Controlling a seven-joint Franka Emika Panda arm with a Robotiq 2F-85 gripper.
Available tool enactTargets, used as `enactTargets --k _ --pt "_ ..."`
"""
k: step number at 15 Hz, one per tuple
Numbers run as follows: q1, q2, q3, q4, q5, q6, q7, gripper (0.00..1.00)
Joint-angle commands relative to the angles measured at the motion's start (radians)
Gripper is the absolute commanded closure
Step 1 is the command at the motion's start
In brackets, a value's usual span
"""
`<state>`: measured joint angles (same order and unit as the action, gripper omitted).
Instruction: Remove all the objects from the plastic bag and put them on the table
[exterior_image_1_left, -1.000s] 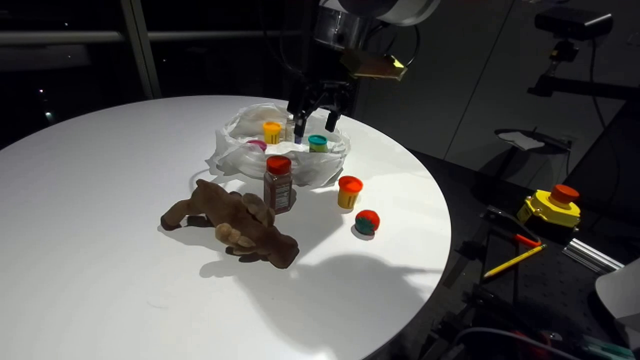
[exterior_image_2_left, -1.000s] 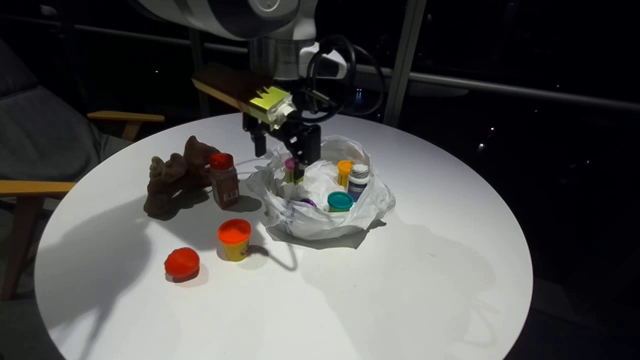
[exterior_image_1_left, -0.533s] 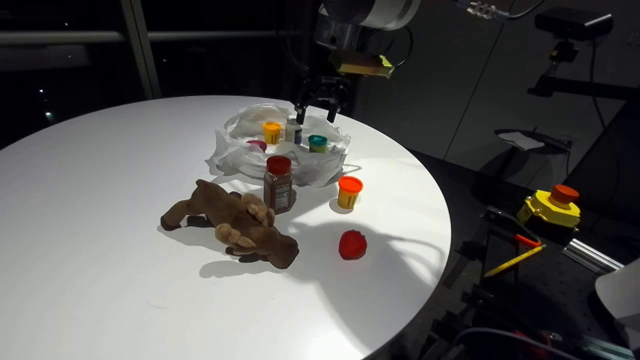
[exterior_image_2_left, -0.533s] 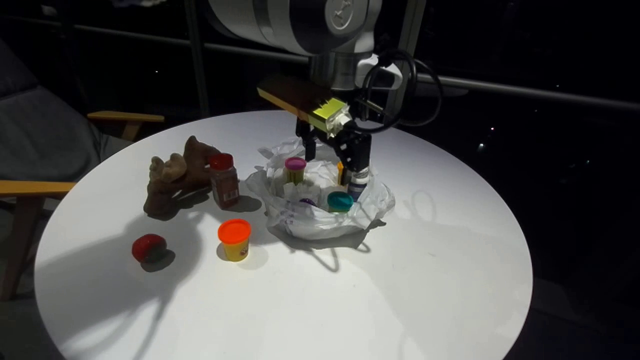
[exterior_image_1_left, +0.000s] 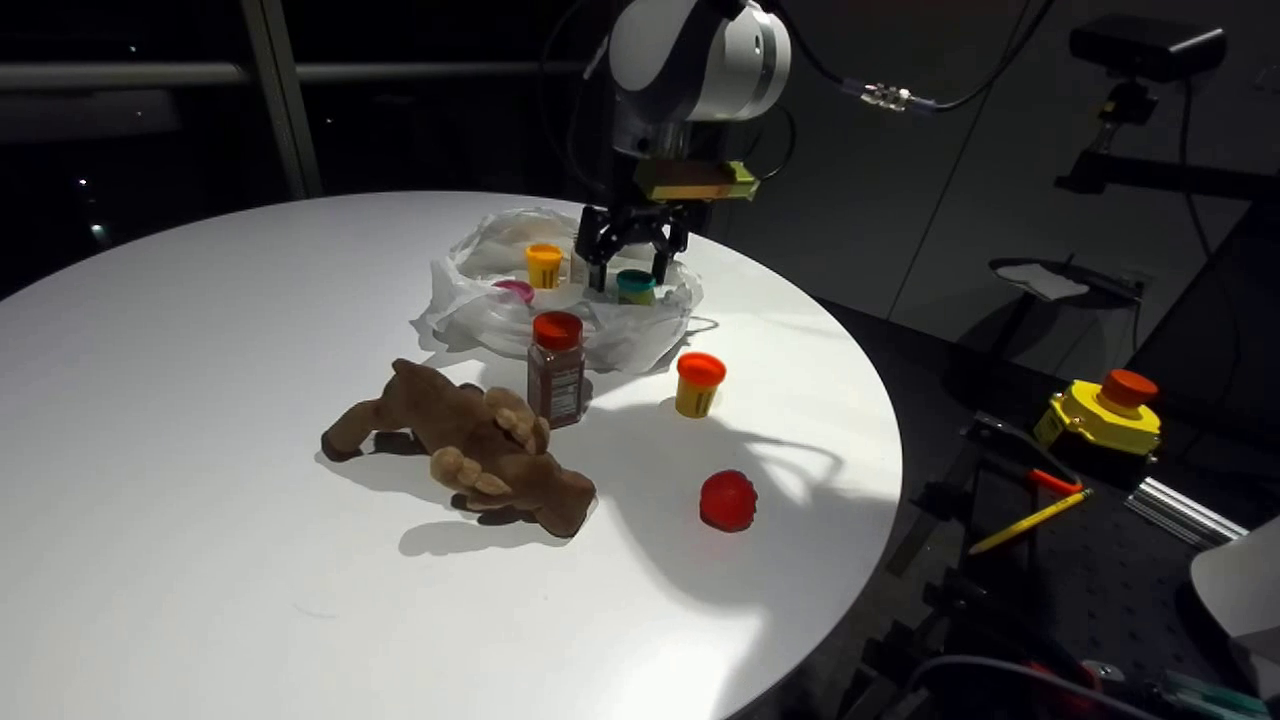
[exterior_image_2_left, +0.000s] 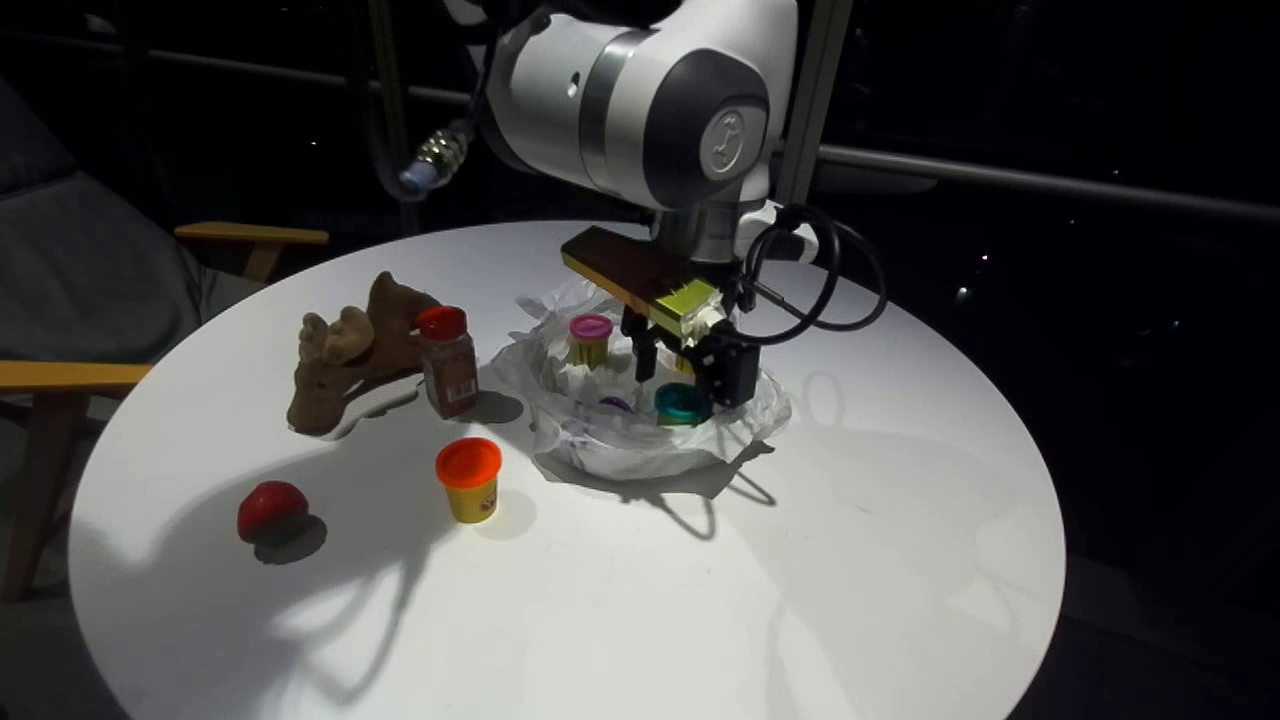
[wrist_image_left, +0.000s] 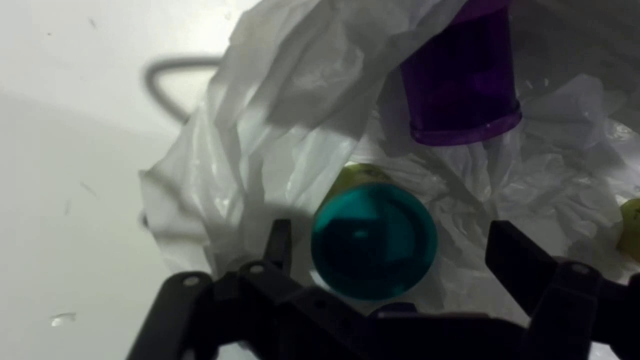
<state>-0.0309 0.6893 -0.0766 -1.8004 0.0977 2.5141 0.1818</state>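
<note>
The wrinkly whitish plastic bag (exterior_image_2_left: 620, 455) lies spread on the round white table (exterior_image_1_left: 200, 520). Lowered into it, my gripper (wrist_image_left: 389, 237) is open, its fingers on either side of the teal-lidded jar (wrist_image_left: 372, 245) without visible contact. A purple jar (wrist_image_left: 460, 85), a pink-lidded jar (exterior_image_2_left: 590, 335) and an orange-lidded jar (exterior_image_1_left: 543, 264) are also inside. A pale bottle (exterior_image_1_left: 579, 264) there is mostly hidden by a finger. Outside the bag rest the brown plush (exterior_image_1_left: 450, 430), the red-capped bottle (exterior_image_1_left: 557, 375), a jar with an orange-red lid (exterior_image_1_left: 697, 385) and a red strawberry-like ball (exterior_image_1_left: 728, 502).
The red-capped bottle stands close by the bag's side, with the plush lying beside it. A chair (exterior_image_2_left: 100, 290) stands beyond the table. Past the table's edge are a yellow device with a red button (exterior_image_1_left: 1105, 415) and a camera on a stand (exterior_image_1_left: 1145, 45).
My gripper has shifted across the bag and come down over the teal-lidded jar, staying open. The strawberry-like ball has rolled over the table, away from the orange-red-lidded jar.
</note>
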Motion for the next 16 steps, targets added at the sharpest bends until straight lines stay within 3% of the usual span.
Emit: enactTargets --k 1,2,7,9,13,16 --pt "0.016 0.049 -0.02 0.081 -0.017 -0.041 0.046 0.25" --pt "0.018 0.053 -0.023 0.084 -0.019 -0.037 0.05 0.27" --pt "0.045 0.009 -0.048 0.053 -0.041 -0.002 0.098 0.67" --pt "0.065 -0.015 -0.066 0.034 -0.056 0.013 0.125 0.78" --pt "0.097 -0.082 -0.077 0.003 -0.083 0.012 0.164 0.8" --pt "0.124 -0.205 -0.074 -0.103 -0.097 0.022 0.177 0.8"
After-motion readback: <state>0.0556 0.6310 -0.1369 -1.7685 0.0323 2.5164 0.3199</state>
